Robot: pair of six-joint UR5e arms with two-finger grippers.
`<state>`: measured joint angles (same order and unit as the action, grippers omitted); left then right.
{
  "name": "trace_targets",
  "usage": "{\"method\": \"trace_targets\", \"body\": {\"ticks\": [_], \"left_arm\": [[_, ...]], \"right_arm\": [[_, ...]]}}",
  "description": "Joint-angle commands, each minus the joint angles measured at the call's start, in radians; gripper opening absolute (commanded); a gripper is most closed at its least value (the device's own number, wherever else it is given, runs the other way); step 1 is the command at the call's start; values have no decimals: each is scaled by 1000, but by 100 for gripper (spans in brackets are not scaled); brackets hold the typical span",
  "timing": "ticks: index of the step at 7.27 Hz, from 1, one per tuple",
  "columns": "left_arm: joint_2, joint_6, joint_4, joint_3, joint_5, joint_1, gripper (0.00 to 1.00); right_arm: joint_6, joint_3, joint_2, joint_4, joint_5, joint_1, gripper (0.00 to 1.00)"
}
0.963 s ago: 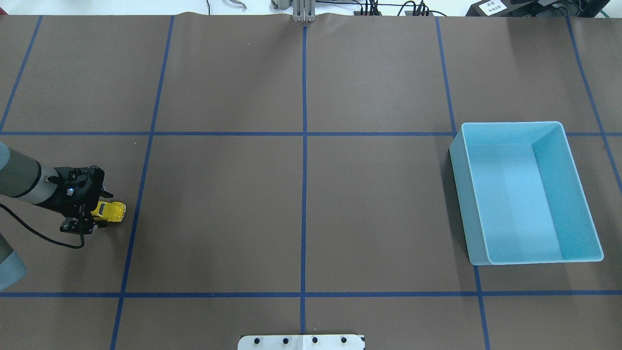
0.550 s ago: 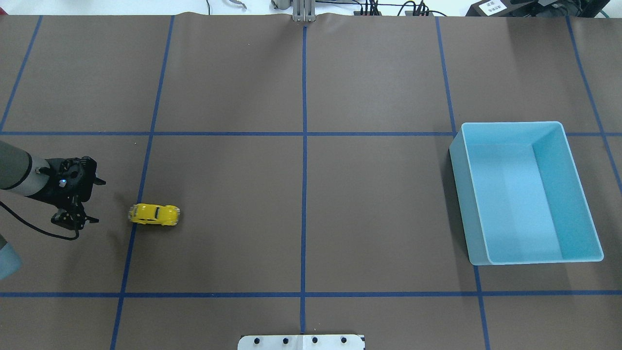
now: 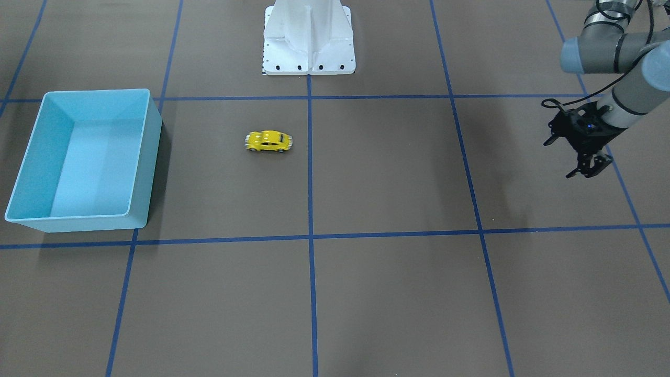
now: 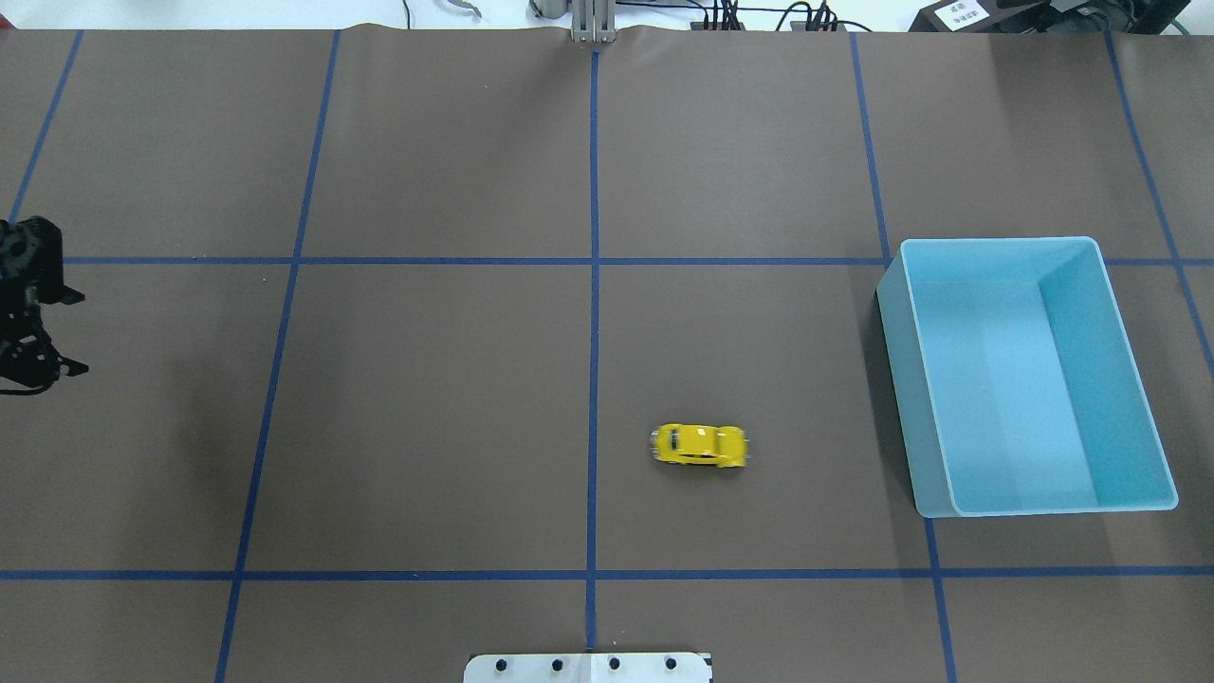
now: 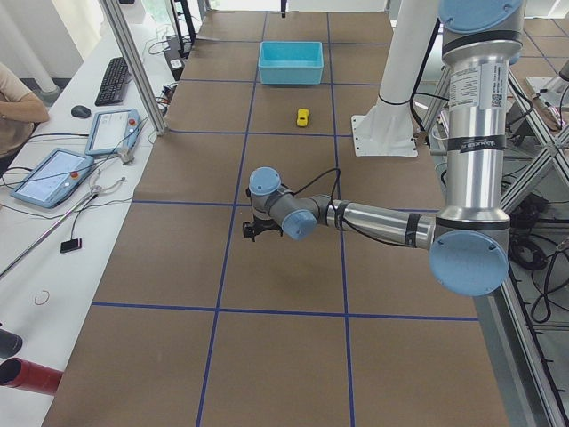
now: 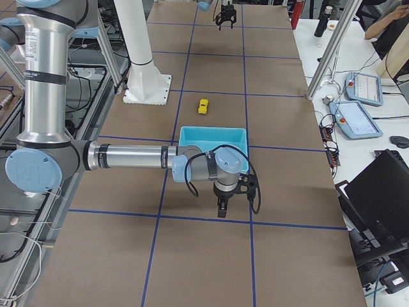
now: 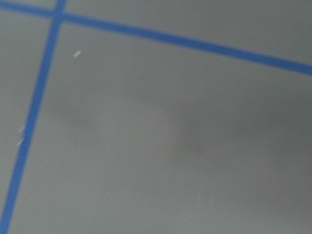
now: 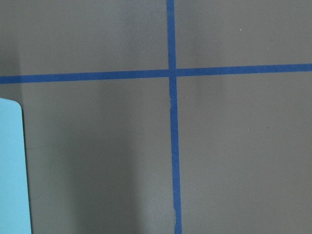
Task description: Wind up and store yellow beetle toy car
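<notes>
On the tabletop (image 4: 427,379), just right of the middle line (image 4: 594,332): beetle toy car (image 4: 700,446), lying lengthwise toward the bin (image 4: 896,379). Bin to its right, near but not touching. Left claw (image 3: 587,170) at the far left end, well apart from the car. Right claw (image 6: 220,208) beyond the bin's right side.

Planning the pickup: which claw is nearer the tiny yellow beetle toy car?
Right, most likely. The tiny yellow beetle toy car sits right of centre; the right claw hangs just beyond the light blue plastic bin on that side, while the left claw is far out to its left.
</notes>
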<state>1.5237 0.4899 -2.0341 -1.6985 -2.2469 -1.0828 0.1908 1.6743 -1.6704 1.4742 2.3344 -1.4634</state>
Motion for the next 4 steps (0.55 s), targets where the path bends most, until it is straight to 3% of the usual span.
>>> {"method": "trace_targets", "body": {"ticks": [1,3,4], "left_arm": [[-5,-31,205,2,-6,-196,100],[-25,-346,256,0,-6,-311,100],[-43,-405,256,5,-13,-360,100]], "right_arm": [[-8,25,-32,-12,16,-11,100],[-10,33,-31,-12,3,-9,100],[-10,63,-19,-6,6,-11,100]]}}
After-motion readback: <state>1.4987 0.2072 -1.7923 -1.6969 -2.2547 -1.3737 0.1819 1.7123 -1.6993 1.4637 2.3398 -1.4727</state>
